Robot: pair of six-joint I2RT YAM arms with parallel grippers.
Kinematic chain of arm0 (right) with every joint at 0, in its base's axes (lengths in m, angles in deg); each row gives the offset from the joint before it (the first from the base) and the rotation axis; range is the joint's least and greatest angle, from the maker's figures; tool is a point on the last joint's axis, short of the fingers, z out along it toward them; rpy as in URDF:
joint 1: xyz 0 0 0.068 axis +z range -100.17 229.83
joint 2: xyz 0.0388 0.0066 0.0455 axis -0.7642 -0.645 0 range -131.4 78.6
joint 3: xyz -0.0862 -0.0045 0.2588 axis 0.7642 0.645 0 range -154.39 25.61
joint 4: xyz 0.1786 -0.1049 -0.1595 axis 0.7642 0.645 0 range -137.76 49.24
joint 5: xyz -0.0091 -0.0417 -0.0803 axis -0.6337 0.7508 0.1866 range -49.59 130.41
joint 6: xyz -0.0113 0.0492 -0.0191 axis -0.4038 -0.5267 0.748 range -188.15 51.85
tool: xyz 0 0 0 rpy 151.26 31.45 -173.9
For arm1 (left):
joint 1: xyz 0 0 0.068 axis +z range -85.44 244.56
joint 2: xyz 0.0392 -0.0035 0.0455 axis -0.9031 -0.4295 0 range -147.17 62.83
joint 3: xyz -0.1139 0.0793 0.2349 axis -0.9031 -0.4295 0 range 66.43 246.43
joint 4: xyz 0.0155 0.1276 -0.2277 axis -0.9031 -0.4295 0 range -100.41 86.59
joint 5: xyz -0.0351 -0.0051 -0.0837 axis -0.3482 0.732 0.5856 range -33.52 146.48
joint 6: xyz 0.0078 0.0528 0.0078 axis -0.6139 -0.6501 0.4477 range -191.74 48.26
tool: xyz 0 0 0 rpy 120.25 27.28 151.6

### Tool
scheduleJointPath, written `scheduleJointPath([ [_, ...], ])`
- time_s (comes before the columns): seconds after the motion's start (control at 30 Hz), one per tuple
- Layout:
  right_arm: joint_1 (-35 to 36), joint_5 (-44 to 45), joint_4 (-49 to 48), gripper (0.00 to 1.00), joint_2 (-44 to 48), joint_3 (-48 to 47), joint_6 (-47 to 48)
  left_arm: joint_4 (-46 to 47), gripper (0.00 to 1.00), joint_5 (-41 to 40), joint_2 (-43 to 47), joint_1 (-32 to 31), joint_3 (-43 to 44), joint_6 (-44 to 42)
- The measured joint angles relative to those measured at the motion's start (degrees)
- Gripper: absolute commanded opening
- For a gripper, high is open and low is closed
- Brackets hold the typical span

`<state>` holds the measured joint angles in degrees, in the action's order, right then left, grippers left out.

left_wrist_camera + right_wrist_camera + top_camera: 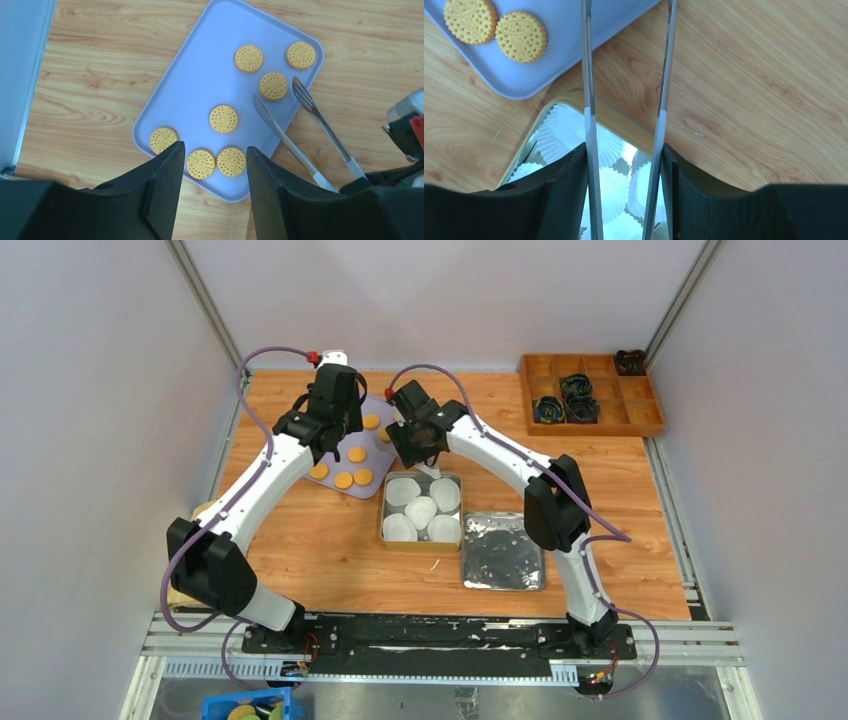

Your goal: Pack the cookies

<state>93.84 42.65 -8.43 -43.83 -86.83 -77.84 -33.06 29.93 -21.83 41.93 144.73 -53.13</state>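
while inspecting from above, found all seven cookies (223, 118) lying flat on the tray (190, 85), none in the tin (384, 515) just beside the tray's right corner. counted three near the tray's far end, one at its middle, three along its near edge. found the tin lined with white paper cups (420, 510), all without a cookie; judged the packing not yet begun.

found the right gripper (624, 165) clamped on the handle end of metal tongs (286, 136), pressing both arms from outside. found the tong tips spread apart over the tray's right side, just beside one cookie; cannot tell whether touching. found the left gripper (214, 155) with jaws apart, gripping nothing, hanging above the tray's far half.

risks judged from here:
- squeezing too hard: could crack a thin cookie or squirt it sideways out of the smooth tips.
- squeezing too lightly: could drop the cookie on the table (330, 550) between tray and tin.
- coming in too shallow on a flat cookie: could shove it along the tray into a neighbour or the rim instead of lifting it; worst along the tray's near edge, with two cookies touching there.
- tongs held only by pressure on two thin arms: could twist or slide in the grip, throwing the tips off aim.
- nothing seen holding the tray down: could skid under a sideways push; advise steadying with the free left gripper.
- dropping off centre: could tip or crumple a light paper cup.
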Motion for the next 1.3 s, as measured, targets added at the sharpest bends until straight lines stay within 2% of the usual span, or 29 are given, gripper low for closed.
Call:
scheduleJointPath([
  [0.2, 0.0, 0.3, -0.1, 0.51, -3.3, -2.5, 0.0, 0.0, 0.54, 0.0, 0.4, 0.0, 0.0, -0.4],
  [0.37, 0.0, 0.1, 0.1, 0.27, -5.4, -3.7, 0.0, 0.0, 0.54, 0.0, 0.5, 0.0, -0.2, -0.4],
  [0.47, 0.0, 0.2, 0.5, 0.16, -5.3, -3.7, 0.0, 0.0, 0.54, 0.0, 0.5, 0.0, -0.2, -0.4],
  [0.5, 0.0, 0.3, 0.5, 0.04, -5.1, -3.6, 0.0, 0.0, 0.54, 0.0, 0.5, 0.0, -0.2, -0.4],
  [0.53, 0.0, 0.4, 0.5, 0.0, -4.9, -3.4, 0.0, 0.0, 0.54, 0.0, 0.5, 0.0, -0.2, -0.4],
  [0.8, 0.0, 1.6, 0.5, 0.0, 1.5, -1.9, 0.3, -0.1, 0.54, 0.0, 1.7, 0.0, -0.3, -0.4],
  [0.97, 0.0, 2.4, -0.8, 0.09, 5.2, -2.0, 0.8, -0.1, 0.54, 0.0, 2.6, 0.0, -0.3, -0.4],
  [1.3, 0.0, 1.7, -0.6, 0.16, 2.9, 0.0, 0.3, -0.1, 0.54, 0.0, 2.6, 0.0, -0.3, -0.4],
])
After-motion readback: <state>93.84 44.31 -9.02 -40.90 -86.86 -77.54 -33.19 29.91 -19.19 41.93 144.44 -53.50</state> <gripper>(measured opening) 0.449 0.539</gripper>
